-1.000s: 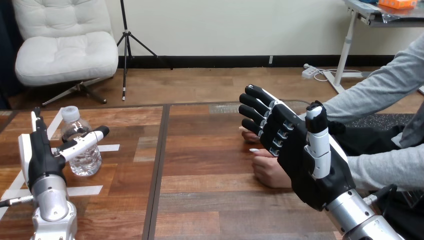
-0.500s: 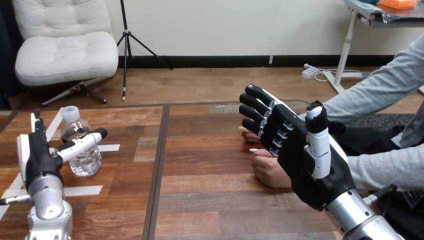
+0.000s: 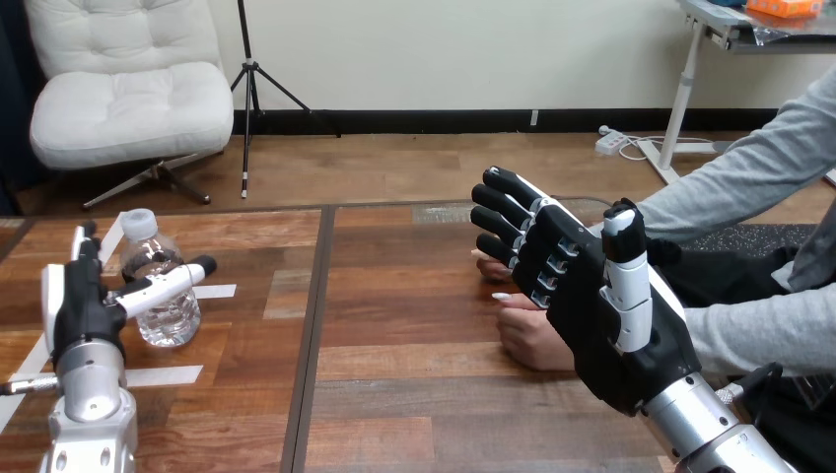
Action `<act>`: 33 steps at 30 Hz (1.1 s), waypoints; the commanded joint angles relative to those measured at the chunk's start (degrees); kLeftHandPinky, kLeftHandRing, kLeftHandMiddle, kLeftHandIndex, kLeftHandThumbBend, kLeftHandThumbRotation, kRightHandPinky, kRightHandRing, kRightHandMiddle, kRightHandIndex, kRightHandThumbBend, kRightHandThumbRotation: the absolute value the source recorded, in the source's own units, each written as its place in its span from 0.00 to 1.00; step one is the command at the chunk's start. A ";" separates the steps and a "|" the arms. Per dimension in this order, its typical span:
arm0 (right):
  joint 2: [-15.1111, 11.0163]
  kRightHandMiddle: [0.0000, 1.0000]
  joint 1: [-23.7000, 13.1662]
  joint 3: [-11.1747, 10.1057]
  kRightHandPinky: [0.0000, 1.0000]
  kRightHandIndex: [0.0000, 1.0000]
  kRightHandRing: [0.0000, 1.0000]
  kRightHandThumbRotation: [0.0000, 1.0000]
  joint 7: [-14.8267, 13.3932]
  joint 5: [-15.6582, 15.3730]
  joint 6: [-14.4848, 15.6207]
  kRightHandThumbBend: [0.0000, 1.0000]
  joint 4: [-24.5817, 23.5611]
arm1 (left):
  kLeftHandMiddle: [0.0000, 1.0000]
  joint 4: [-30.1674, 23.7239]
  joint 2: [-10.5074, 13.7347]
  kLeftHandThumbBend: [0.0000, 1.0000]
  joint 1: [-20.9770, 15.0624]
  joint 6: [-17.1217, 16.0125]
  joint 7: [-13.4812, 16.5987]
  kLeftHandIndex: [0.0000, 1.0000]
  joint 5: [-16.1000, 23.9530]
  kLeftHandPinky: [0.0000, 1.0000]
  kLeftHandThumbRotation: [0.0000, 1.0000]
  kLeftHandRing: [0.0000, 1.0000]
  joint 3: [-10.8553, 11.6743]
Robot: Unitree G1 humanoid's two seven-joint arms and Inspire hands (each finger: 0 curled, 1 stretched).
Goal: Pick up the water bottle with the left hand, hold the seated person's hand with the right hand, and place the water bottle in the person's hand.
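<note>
White soft chair [image 3: 128,99] far left on wood floor [image 3: 414,168]. Black tripod [image 3: 250,67] beside chair. Pale wall [image 3: 444,49] behind, black strip [image 3: 444,120] along bottom. White desk [image 3: 682,99] far right.

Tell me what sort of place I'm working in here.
Probably a staged test bench rather than a home or a kitchen: a bare wooden table with white tape marks laid beside the water bottle, and a seated person's hand resting on it at the right.
</note>
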 commanded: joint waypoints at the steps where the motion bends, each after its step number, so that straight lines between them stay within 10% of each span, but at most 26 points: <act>1: -0.22 0.94 -3.35 -0.79 0.96 0.92 0.95 1.00 -0.10 0.77 -1.00 0.94 -1.47 | 0.98 -0.05 2.14 0.88 -5.38 1.52 -1.66 0.97 -0.59 0.97 0.14 0.99 -0.69; 33: -0.22 0.93 -3.24 -0.77 0.96 0.92 0.95 1.00 0.10 0.81 -1.14 0.93 -1.45 | 1.00 6.61 3.69 0.86 -10.15 4.94 -3.48 1.00 0.31 1.00 0.15 1.00 -1.63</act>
